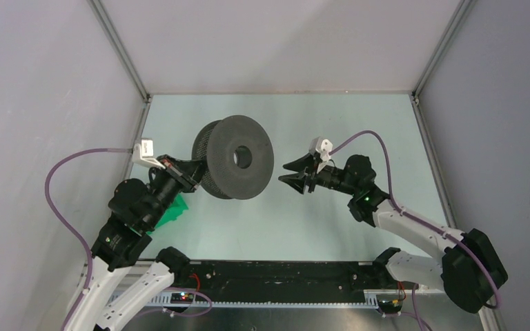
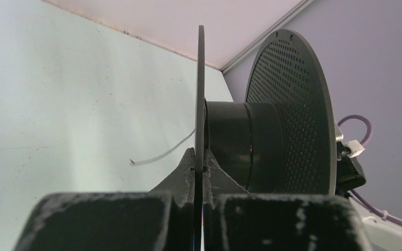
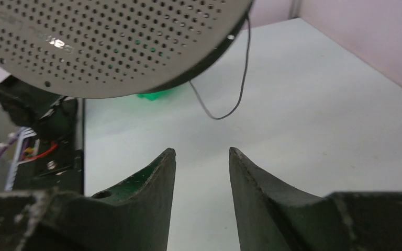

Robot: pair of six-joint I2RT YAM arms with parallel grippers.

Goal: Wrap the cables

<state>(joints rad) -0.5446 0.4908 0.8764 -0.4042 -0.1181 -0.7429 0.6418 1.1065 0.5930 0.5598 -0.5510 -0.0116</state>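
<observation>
**Ana:** What is the left pincer (image 2: 200, 159) doing?

**Ben:** It is clamped. Its two fingers are pressed together on the thin near flange (image 2: 200, 78) of the dark grey spool (image 1: 224, 148), one finger on each side of the disc. The spool stands on edge straight ahead of those fingers. Its hub and its perforated far flange lie off to the pincer's right.

**Ana:** And the right pincer (image 3: 201, 152)?

**Ben:** Its fingers are apart, with only bare table (image 1: 331, 227) showing through the gap. It points at the spool's perforated face from close by. That face hangs above and ahead of the fingertips, and they are not touching it.

**Ana:** Where is the cable (image 3: 220, 117)?

**Ben:** From the right wrist, it is a thread-thin black strand. It drops from the spool's rim ahead of the open fingers, a little above the gap between them. It sags into a loop and climbs back up under the rim. It is clear of both fingertips.

**Ana:** Can you see it from the left wrist?

**Ben:** Yes. A thin strand, pale in that light, comes out from behind the gripped flange just left of the fingertips and runs down and leftward to a loose end. I cannot tell whether that end touches the table.

**Ana:** Anything else nearby?

**Ben:** A small green thing (image 3: 154, 95) lies beyond the right pincer, below the spool's rim.
</observation>
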